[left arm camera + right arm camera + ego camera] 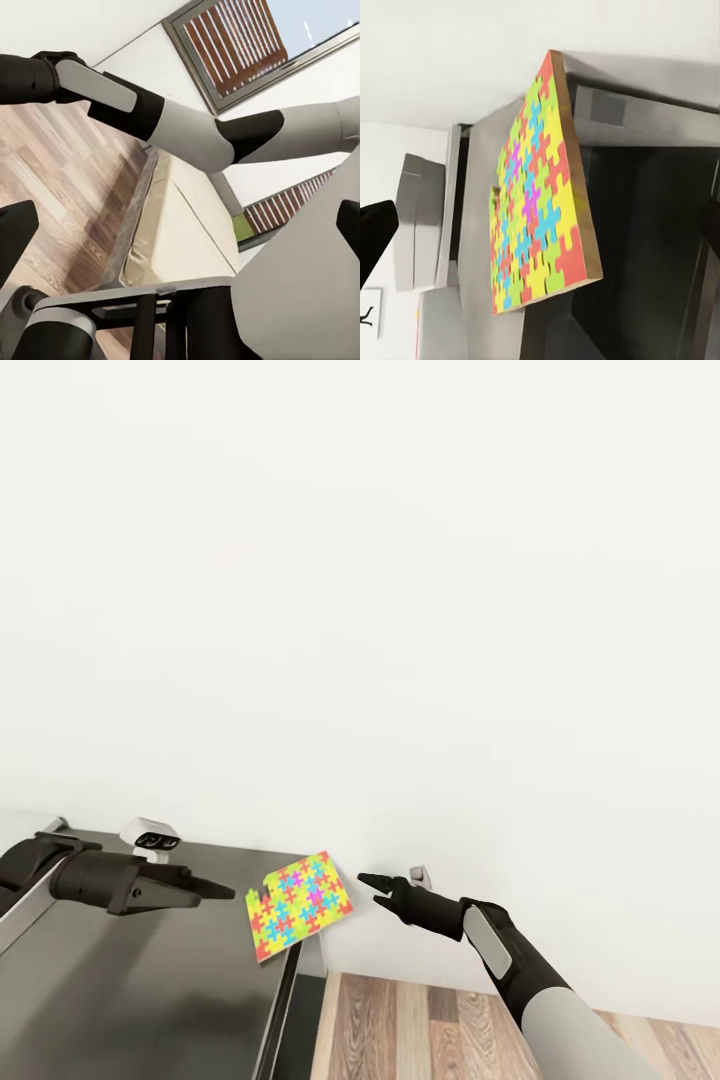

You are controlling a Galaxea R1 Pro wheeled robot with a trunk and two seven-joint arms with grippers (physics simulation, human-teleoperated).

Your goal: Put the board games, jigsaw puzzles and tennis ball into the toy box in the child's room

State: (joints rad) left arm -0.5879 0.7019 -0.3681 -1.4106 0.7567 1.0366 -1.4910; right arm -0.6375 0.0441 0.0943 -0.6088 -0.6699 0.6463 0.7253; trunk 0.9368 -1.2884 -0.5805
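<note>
One jigsaw puzzle (298, 906), a thin sheet of bright interlocking pieces, lies at the right edge of the dark grey table (150, 980), with a corner hanging over the edge. It also fills the middle of the right wrist view as the jigsaw puzzle (536, 202). My left gripper (222, 891) hovers over the table just left of the puzzle, open and holding nothing. Coming from the right off the table, my right gripper (370, 881) points at the puzzle with a small gap, open and empty. The bed (176, 225) with its beige mattress lies beyond my right arm.
A plain white wall stands close behind the table. Wooden floor (420, 1025) lies right of the table. A small white camera (421, 876) sits on the arm behind the right gripper. A window with brown blinds (240, 41) is above the bed.
</note>
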